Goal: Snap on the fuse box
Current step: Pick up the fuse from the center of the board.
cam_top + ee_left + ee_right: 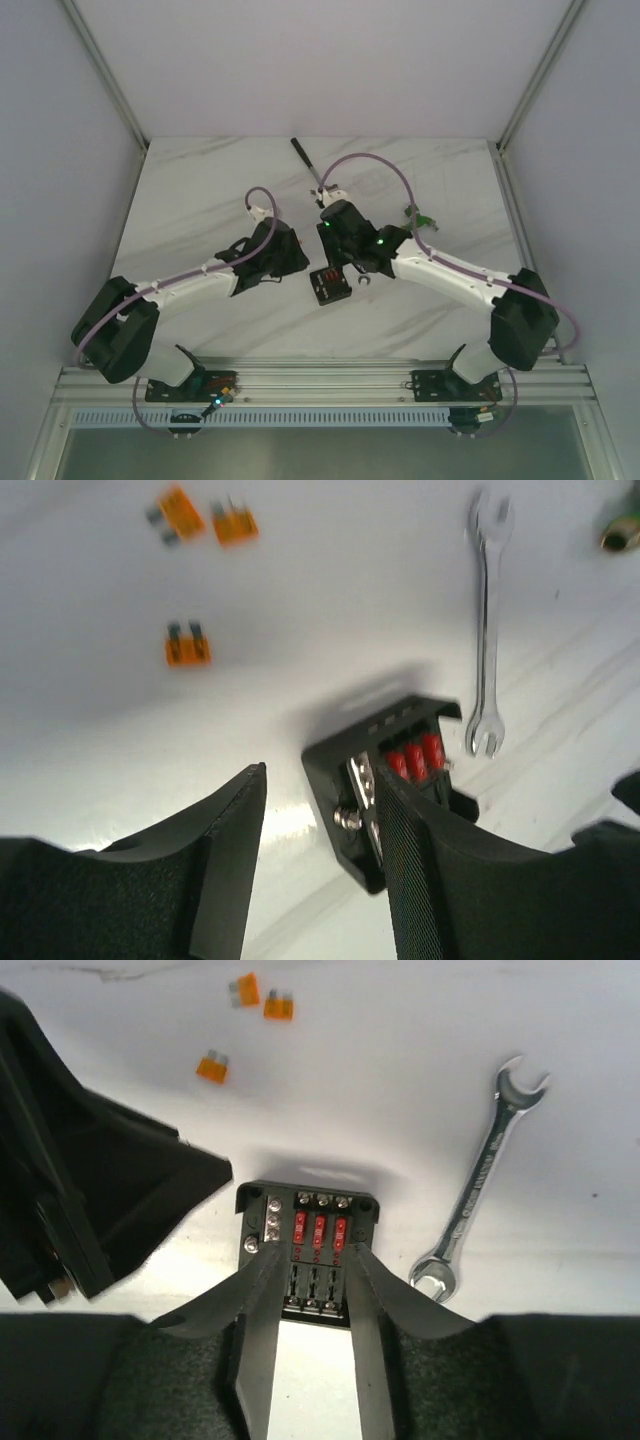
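Fuse box [330,287]: lies flat on the marble table [200,200], between the two arms' ends. Its top is uncovered, showing a row of three red fuses and metal screw terminals beside them.

Right gripper [312,1255]: directly over the fuse box, pointing down at it. The jaws are parted by a narrow gap, narrower than the box, and the box's lower half shows through it. Nothing is gripped.

Left gripper [320,780]: just beside the fuse box. The jaws are about half open with table and part of the box showing between them, and one finger [430,880] overlaps the box's edge in its own camera. It holds nothing.

Wrench [480,1185]: flat on the table just beside the fuse box, apart from it.

Three loose orange fuses [212,1066]: scattered beyond the fuse box, well apart from it.
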You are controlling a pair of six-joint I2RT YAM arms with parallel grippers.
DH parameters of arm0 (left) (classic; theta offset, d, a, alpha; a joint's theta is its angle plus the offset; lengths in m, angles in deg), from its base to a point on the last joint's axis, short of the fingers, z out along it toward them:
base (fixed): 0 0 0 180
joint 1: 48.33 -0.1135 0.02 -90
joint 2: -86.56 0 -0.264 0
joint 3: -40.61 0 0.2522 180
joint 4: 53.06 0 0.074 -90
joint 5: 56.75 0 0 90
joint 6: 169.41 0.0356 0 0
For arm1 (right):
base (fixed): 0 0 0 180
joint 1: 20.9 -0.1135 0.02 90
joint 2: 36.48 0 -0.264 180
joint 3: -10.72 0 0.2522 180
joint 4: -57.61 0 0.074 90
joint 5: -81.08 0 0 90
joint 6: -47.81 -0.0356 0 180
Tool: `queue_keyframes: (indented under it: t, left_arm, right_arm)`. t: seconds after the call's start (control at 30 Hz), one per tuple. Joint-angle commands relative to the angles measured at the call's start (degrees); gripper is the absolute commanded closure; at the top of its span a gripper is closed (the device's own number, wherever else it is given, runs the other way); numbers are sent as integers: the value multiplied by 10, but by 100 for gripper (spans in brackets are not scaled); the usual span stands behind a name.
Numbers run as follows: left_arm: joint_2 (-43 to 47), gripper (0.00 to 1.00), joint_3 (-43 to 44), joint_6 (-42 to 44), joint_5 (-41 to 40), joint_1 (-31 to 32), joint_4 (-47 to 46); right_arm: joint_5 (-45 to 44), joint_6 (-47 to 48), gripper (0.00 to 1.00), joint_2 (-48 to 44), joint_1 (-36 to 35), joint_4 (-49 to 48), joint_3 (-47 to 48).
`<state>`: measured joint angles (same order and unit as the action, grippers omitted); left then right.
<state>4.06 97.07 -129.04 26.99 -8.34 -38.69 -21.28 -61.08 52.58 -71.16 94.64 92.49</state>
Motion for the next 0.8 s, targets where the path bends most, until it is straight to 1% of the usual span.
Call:
queue_keyframes:
  t: [0.0, 0.07, 0.13, 0.17, 0.2, 0.23, 0.27, 0.37, 0.43, 0.57, 0.77]
  left_arm:
    - [8, 42, 32, 60, -55, -32, 40]
    - [-10, 41, 49, 77, -63, -51, 40]
    - [-36, 40, 71, 93, -74, -64, 42]
    - [-50, 40, 81, 99, -79, -70, 43]
    - [-64, 40, 93, 109, -83, -73, 46]
    - [-77, 40, 104, 115, -87, -74, 53]
    - [-88, 40, 114, 120, -91, -74, 60]
    - [-115, 41, 127, 126, -107, -75, 68]
    - [-131, 43, 134, 129, -111, -74, 75]
    - [-159, 46, 149, 131, -120, -69, 96]
    - [-178, 48, 158, 122, -138, -42, 112]
  right_arm:
    - [-26, 32, 57, -24, 15, -66, -52]
    - [-29, 43, 50, -20, 24, -96, -60]
    - [-28, 54, 46, -13, 31, -124, -68]
    - [-28, 58, 42, -12, 34, -139, -72]
    - [-28, 60, 36, -12, 37, -152, -76]
    - [-28, 61, 34, -12, 39, -164, -80]
    - [-27, 61, 27, -3, 41, -174, -85]
    - [-22, 57, 18, 8, 44, -193, -98]
    - [-22, 54, 14, 8, 44, -201, -110]
    - [-26, 45, 8, 4, 45, -212, -130]
    - [-34, 43, 0, -4, 45, -215, -144]
